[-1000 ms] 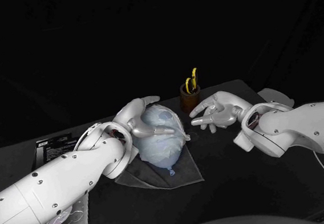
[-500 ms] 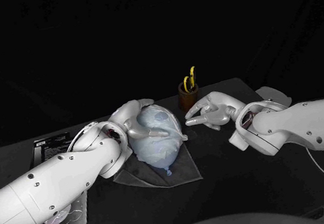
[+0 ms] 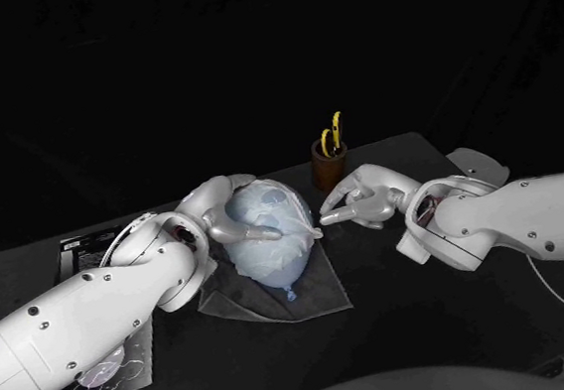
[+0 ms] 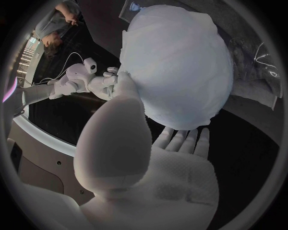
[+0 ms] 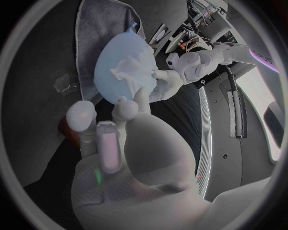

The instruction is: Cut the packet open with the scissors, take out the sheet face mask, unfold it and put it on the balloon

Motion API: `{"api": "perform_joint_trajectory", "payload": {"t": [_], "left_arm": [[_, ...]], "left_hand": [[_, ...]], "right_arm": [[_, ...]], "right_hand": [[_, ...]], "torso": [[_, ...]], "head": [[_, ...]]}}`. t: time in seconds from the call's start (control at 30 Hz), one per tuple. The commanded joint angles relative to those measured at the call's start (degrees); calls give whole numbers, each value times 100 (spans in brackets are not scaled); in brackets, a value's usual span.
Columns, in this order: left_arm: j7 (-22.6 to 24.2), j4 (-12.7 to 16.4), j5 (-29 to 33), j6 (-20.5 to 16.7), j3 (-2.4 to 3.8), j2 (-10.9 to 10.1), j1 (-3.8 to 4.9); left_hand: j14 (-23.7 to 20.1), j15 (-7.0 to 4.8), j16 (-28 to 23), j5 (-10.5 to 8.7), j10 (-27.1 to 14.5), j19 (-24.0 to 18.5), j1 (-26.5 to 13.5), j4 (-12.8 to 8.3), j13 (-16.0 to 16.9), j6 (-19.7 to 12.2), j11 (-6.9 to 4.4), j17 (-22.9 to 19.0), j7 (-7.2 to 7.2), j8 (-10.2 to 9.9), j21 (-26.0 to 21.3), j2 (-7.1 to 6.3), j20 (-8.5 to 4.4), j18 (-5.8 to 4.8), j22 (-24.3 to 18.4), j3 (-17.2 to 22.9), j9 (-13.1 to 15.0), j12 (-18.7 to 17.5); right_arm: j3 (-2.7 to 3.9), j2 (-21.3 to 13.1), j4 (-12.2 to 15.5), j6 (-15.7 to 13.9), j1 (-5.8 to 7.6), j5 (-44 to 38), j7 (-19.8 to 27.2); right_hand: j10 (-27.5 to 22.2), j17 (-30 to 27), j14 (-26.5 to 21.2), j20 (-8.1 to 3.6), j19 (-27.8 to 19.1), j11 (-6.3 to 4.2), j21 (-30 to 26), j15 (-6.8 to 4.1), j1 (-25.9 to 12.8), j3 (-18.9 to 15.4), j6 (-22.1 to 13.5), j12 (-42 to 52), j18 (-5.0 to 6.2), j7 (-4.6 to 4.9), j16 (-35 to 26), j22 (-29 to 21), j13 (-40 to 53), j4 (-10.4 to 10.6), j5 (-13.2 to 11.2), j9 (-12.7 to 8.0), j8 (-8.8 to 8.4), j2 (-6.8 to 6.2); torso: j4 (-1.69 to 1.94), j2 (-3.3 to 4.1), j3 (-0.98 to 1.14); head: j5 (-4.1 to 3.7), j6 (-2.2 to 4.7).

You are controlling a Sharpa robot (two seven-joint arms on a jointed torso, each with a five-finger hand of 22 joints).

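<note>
A pale blue balloon [image 3: 272,239] lies on a grey cloth [image 3: 303,297] at the table's middle, its knot toward me. A white sheet mask [image 5: 134,68] lies crumpled on its upper side. My left hand [image 3: 222,210] holds the balloon from its far left side, fingers [image 4: 187,141] behind it and the thumb over its top. My right hand [image 3: 357,200] is at the balloon's right side, its fingertips [image 5: 141,95] reaching the mask's edge; nothing shows held in it. The balloon [image 4: 179,64] bulges large in the left wrist view. Yellow-handled scissors [image 3: 334,136] stand in a brown cup [image 3: 330,167] behind.
A dark printed packet [image 3: 88,250] lies at the table's left rear. Its front end shows at the front left beside my left arm. The brown cup stands just behind my right hand. The table's right edge is close behind my right forearm.
My right hand has moved left up to the balloon and drawn its spread fingers closer together. My left hand has shifted the balloon slightly back and left.
</note>
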Motion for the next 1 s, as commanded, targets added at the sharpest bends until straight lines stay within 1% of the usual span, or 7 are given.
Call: {"api": "perform_joint_trajectory", "payload": {"t": [0.03,0.2,0.27,0.5,0.67,0.93,1.0], "left_arm": [[-16,28,-30,91,-1,-46,1],[-10,56,-4,105,-2,-110,0],[-8,60,4,111,-2,-129,0],[-11,44,30,168,-3,-163,-1],[-8,42,35,200,-4,-182,-1],[-5,32,49,223,-4,-197,-1],[-5,28,52,220,-4,-198,-1]], "left_hand": [[42,-10,23,11,43,16,-28,-4,8,46,6,8,785,27,24,3,-5,54,5,-22,7,-7],[44,-10,24,12,40,16,-27,-4,8,45,6,8,784,27,24,3,-6,55,5,-21,7,-7],[47,-12,25,12,34,16,-25,-4,7,41,4,9,783,27,24,3,-6,58,6,-21,6,-8],[57,-18,28,13,38,-1,-13,-4,7,47,-1,11,780,30,20,4,-8,66,3,-20,9,-8],[58,-21,29,14,39,-3,-5,-5,7,47,-5,12,778,30,19,5,-8,70,2,-19,9,-9],[65,-29,31,15,37,-10,17,-5,6,49,-11,14,774,32,18,5,-10,81,1,-19,10,-11],[65,-29,31,15,37,-10,17,-5,6,49,-11,14,774,32,18,5,-10,81,1,-19,10,-11]], "right_arm": [[0,30,-30,312,-52,-319,-220],[0,91,-76,351,-130,-354,-259],[0,120,-85,335,-155,-360,-261],[2,226,-155,83,-198,-338,-202],[3,288,-202,39,-205,-302,-174],[6,372,-262,20,-208,-243,-120],[6,390,-280,35,-208,-226,-113]], "right_hand": [[302,1199,534,12,36,-48,43,41,-73,-74,-15,2384,-108,21,43,36,2369,-41,-26,5,41,-18],[374,1234,540,26,39,-27,68,59,-100,-86,-79,2657,-112,42,58,77,2583,-78,-29,-2,23,-7],[381,1235,540,28,39,-23,71,62,-105,-87,-89,2685,-112,46,58,82,2606,-83,-29,-3,20,-4],[413,1258,545,42,39,-3,83,78,-120,-87,-153,2817,-114,67,68,103,2709,-107,-25,-14,-6,14],[428,1265,546,47,39,2,87,83,-129,-88,-164,2867,-115,72,71,111,2747,-113,-24,-15,-9,21],[459,1304,554,59,45,14,105,96,-162,-65,-170,2979,-117,82,86,139,2832,-110,-18,-13,-3,95],[478,1334,561,64,63,14,131,98,-151,-31,-153,3040,-123,81,98,173,2878,-124,-9,-9,10,159]], "torso": [[-6,-2,0],[-10,-3,7],[-7,-2,9],[-6,-2,8],[-9,-2,9],[-3,-1,8],[-4,-1,6]], "head": [[-9,-20],[-11,-37],[-9,-30],[-4,-35],[-2,-37],[4,-45],[4,-47]]}}
